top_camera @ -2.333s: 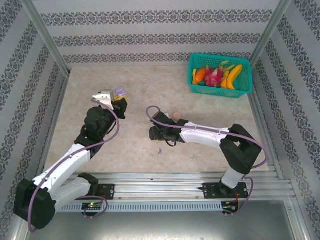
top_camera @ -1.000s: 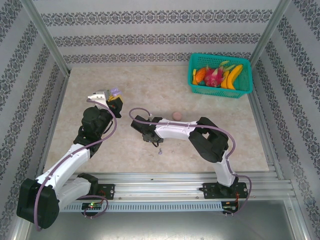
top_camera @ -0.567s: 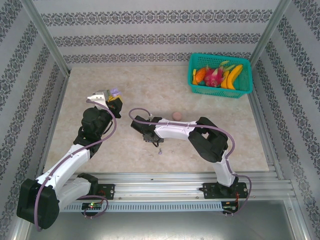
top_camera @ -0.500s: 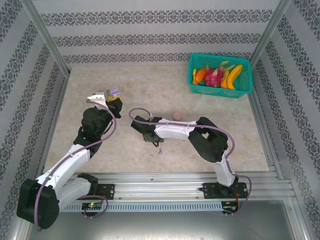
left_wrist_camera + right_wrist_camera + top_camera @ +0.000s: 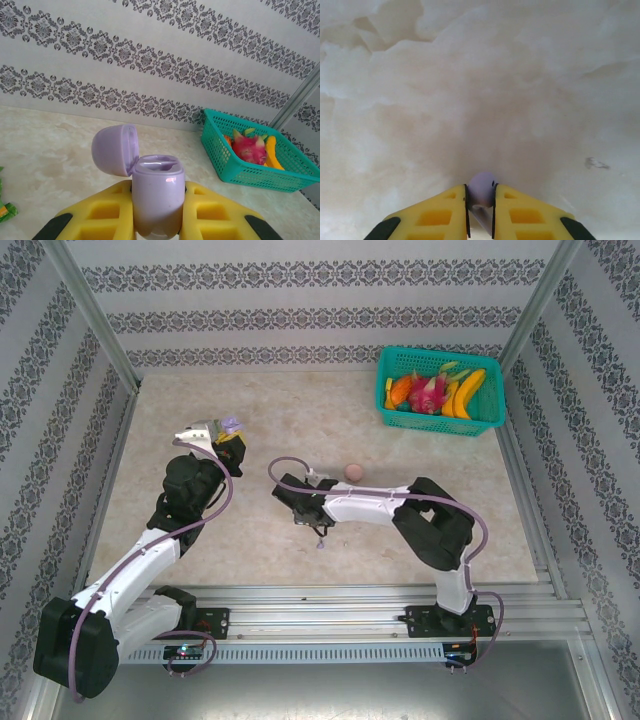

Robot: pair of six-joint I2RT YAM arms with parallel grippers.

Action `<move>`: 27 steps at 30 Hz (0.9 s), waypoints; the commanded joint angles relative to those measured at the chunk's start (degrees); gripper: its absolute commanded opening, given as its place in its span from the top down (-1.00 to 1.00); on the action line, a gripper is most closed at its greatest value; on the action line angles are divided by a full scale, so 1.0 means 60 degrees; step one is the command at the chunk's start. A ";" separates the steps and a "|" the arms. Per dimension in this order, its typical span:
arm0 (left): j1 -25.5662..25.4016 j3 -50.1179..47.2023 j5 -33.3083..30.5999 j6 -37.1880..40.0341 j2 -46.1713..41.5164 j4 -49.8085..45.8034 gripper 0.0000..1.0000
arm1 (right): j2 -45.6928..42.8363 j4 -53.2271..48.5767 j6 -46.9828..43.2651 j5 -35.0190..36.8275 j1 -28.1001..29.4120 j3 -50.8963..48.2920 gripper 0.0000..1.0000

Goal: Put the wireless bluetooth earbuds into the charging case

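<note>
- Top view: the left gripper (image 5: 227, 440) is holding the purple charging case (image 5: 232, 425) up over the left side of the table (image 5: 250, 560). The right gripper (image 5: 315, 530) is reaching down at mid-table, where a purple earbud (image 5: 320, 544) is sitting right at its tips. From here I cannot tell whether the bud is off the surface. A round pink case (image 5: 352, 471) is lying just beyond the right arm. A green basket (image 5: 440, 424) of fruit is standing well apart in the far right corner.
- Left wrist view: the yellow fingers (image 5: 210, 215) are pressing on both sides of the case body, holding it upright. Its lid (image 5: 114, 149) is hanging open to the left. The glossy top of the case is facing up, and I am judging its hollows to be unfilled.
- Right wrist view: this claw's tips are pinching the earbud's rounded head from both sides, with pale marble close in front.
- Progress, as I am reading it: the case is opened and presented and one bud is being gripped, but nothing is seated yet. Carrying the bud across, lining it up with a hollow and pressing it in are all left to do.
</note>
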 commanded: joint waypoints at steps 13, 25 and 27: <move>0.0106 -0.0199 0.0612 0.0054 -0.0202 0.0319 1.00 | -0.3119 0.1688 -0.1123 0.0483 -0.0451 -0.1696 0.68; 0.0111 -0.1031 0.2483 0.0685 -0.0018 0.2160 1.00 | -0.5448 0.3614 -0.2312 -0.0185 -0.0797 -0.2391 0.68; 0.0106 -0.1190 0.3067 0.0885 0.0054 0.2718 1.00 | -0.5830 0.3899 -0.2498 -0.0418 -0.0936 -0.2363 0.68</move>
